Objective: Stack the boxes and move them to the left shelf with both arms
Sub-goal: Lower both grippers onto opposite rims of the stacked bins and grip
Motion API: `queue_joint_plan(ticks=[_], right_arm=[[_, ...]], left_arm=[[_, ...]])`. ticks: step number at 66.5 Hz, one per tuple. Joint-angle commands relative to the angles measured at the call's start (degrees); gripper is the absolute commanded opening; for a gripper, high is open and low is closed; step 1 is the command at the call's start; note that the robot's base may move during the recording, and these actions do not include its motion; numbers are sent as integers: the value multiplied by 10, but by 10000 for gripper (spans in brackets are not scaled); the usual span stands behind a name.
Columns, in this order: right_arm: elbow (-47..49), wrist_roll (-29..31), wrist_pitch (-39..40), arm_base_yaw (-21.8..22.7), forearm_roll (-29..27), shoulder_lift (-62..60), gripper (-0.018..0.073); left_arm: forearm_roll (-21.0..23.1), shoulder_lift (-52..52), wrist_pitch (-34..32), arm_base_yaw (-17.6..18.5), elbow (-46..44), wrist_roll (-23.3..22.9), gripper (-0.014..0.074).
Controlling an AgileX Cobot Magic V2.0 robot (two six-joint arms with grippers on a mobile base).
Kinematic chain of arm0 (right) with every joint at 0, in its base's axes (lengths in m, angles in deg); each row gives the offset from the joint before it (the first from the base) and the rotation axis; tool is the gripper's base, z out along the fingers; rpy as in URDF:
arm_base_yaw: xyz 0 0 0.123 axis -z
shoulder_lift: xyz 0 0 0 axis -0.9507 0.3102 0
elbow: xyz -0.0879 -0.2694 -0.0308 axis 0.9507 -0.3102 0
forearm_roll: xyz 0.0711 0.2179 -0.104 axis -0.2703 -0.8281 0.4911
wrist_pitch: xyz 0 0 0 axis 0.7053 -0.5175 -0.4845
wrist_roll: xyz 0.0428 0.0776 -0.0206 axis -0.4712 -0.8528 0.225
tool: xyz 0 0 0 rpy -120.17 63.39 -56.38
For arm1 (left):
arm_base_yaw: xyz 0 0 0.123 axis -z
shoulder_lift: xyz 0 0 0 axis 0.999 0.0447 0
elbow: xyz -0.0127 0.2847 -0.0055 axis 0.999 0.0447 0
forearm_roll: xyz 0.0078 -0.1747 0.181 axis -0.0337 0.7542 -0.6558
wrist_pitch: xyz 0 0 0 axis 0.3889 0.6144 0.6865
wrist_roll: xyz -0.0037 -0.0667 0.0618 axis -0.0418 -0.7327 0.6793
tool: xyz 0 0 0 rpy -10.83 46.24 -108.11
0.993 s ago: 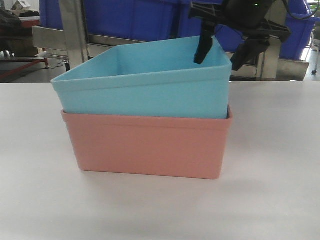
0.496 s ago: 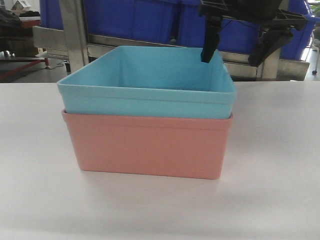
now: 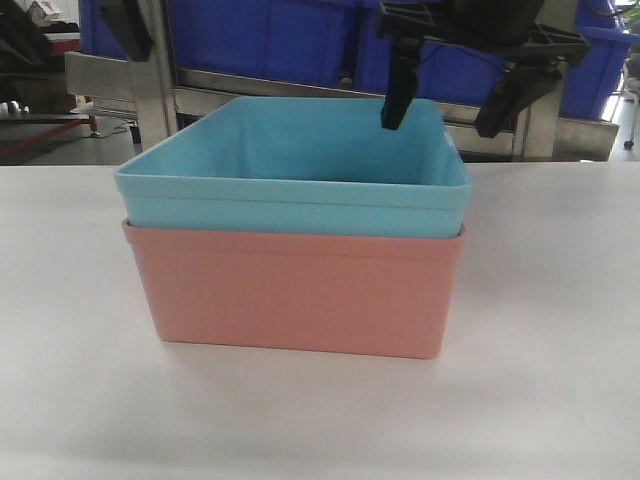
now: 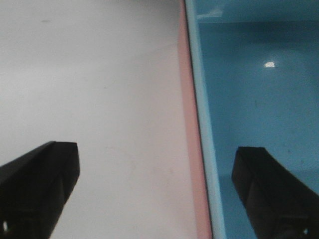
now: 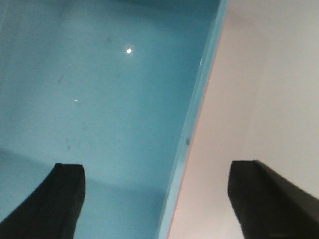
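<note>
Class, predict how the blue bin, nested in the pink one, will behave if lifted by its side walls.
The blue bin is empty and thin-walled, so probably light, with walls that may flex when pinched. Its floor shows shiny glints, so the plastic could be slippery. It sits high in the pink bin, so it might lift out alone.

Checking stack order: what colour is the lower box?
The lower box is salmon pink, clearest in the front-facing view.
</note>
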State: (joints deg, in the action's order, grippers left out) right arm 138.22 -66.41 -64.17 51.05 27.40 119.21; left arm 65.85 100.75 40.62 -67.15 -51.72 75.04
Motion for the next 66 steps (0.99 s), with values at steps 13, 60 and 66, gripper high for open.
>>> queue_joint_plan(ticks=[13, 60, 66], right_arm=[[21, -8, 28, 0, -1, 21, 613], [21, -7, 28, 0, -1, 77, 48], [21, -7, 29, 0, 0, 77, 55]], left_arm=[[63, 126, 15, 12, -141, -2, 522], [95, 224, 23, 12, -152, -2, 109], [95, 224, 27, 12, -152, -2, -22]])
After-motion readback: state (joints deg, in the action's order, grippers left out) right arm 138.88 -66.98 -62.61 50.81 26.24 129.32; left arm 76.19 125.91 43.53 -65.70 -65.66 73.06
